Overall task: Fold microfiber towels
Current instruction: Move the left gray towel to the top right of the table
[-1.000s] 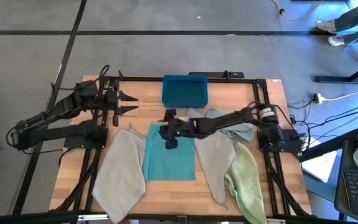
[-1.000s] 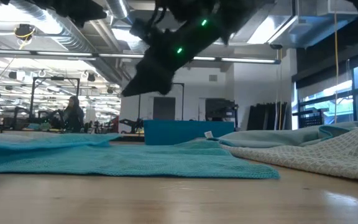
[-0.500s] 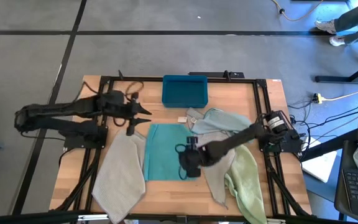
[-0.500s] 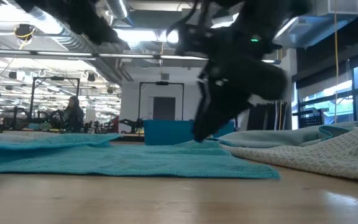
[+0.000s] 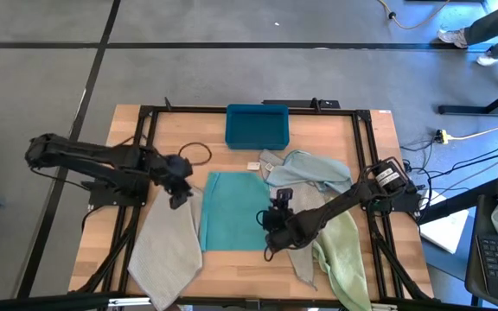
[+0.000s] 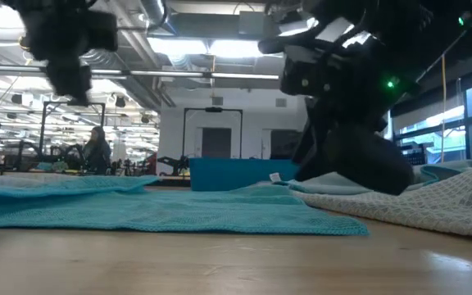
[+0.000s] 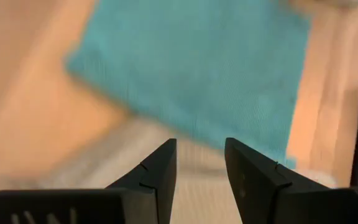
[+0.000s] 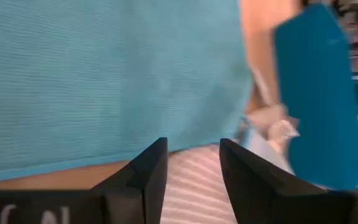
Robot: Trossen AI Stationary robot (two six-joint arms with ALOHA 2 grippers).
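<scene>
Here, from above, the teal towel (image 5: 233,210) lies flat in the middle of the wooden table (image 5: 379,130), with a grey-beige towel (image 5: 164,238) just to its left, a second grey-beige one (image 5: 301,259) to its right, a pale blue towel (image 5: 314,168) behind that and a pale green one (image 5: 340,250) trailing off the near right edge. The right gripper (image 5: 271,238) hangs over the teal towel's right edge, about midway along; the left gripper (image 5: 178,194) sits at its far left corner. Since the towels overlap at both spots, either gripper could pinch the neighbour along with the teal one, or only the neighbour, and drag the pile askew.

At table height, both arms hang above the cloth and a blue bin (image 6: 240,174) stands behind. Beyond is a bright open workshop with ceiling ducts and a person (image 6: 95,149) seated far off.

The left wrist view shows its fingers (image 7: 160,171) parted with nothing between them, above the seam of teal and grey-beige cloth.

The right wrist view likewise shows fingers (image 8: 151,171) apart and empty, right over the line where teal meets the ribbed grey-beige towel, so a two-layer grab looks likeliest here.
</scene>
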